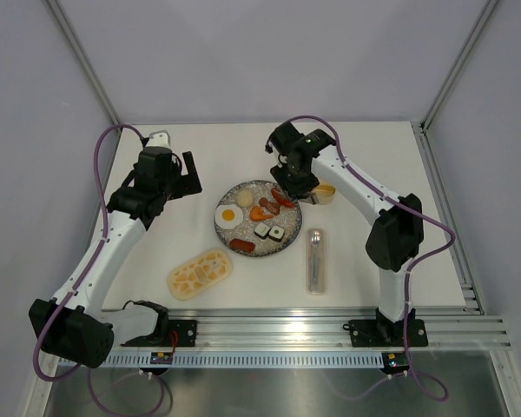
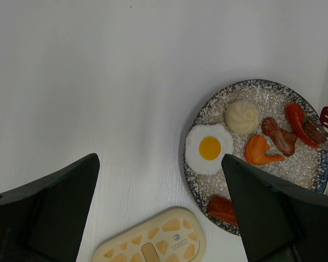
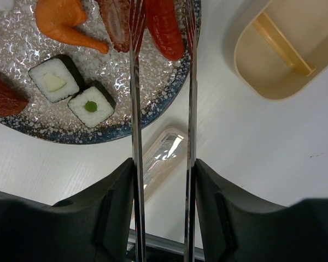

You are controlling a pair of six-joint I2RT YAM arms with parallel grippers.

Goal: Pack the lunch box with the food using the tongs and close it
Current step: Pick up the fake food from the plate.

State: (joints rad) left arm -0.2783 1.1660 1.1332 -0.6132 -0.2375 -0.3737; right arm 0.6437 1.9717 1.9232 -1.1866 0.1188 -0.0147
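My right gripper (image 3: 163,169) is part open on the silver tongs (image 3: 135,109), one finger pressed on each arm. The tong tips straddle a red sausage (image 3: 164,27) on the speckled plate (image 1: 247,193). Also on the plate are a fried egg (image 2: 209,148), a pale bun (image 2: 242,116), an orange piece (image 2: 262,151), a brown sausage (image 2: 279,135) and two sushi rolls (image 3: 54,81). The cream lunch box (image 3: 284,49) stands uncovered just right of the plate. Its patterned lid (image 2: 153,240) lies on the table to the plate's front left. My left gripper (image 2: 159,161) hangs open left of the plate, holding nothing.
A long clear cutlery case (image 1: 316,259) lies in front of the lunch box, right of the plate. The metal rail (image 1: 330,334) carrying both arm bases runs along the near edge. Grey walls close in the table at the back and sides.
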